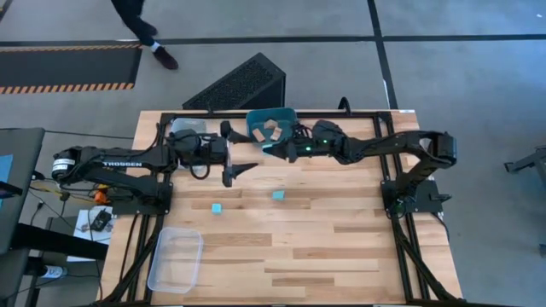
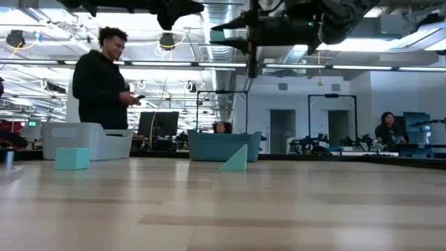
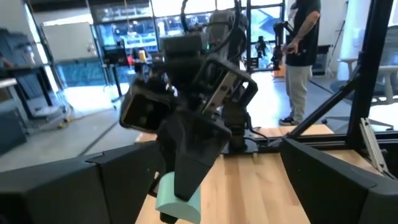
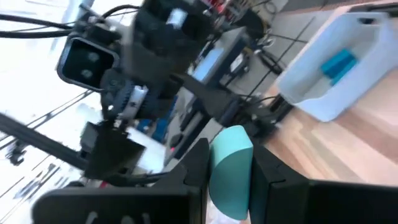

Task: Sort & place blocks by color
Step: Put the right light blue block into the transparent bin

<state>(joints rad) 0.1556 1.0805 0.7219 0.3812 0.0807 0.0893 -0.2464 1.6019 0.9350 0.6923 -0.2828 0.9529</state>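
Note:
My right gripper (image 1: 271,151) hangs high over the table's far middle, just in front of the teal tub (image 1: 273,125), and is shut on a pale cyan block (image 4: 230,168) with a rounded end. My left gripper (image 1: 241,168) hovers open right beside it, facing it; in the left wrist view its wide-spread fingers frame the right gripper and the block (image 3: 180,200). Tan wooden blocks (image 1: 271,130) lie in the teal tub. A darker blue block (image 4: 339,62) lies in a clear tray (image 1: 188,130). A pale cyan cube (image 1: 217,208) and a pale cyan wedge (image 1: 278,195) rest flat on the table. My right gripper pinches the pale cyan block by its two flat sides (image 4: 214,177) between both fingers. The fingers come level from the table's right side. The block is lifted clear, high above the table, and its rounded end (image 4: 235,135) sticks out past the fingertips.
A second clear tray (image 1: 175,260) sits at the table's near left corner. Open wood stretches across the near and right parts of the table. A person (image 2: 104,77) stands behind the far edge, and a dark slatted box (image 1: 239,85) lies on the floor beyond it.

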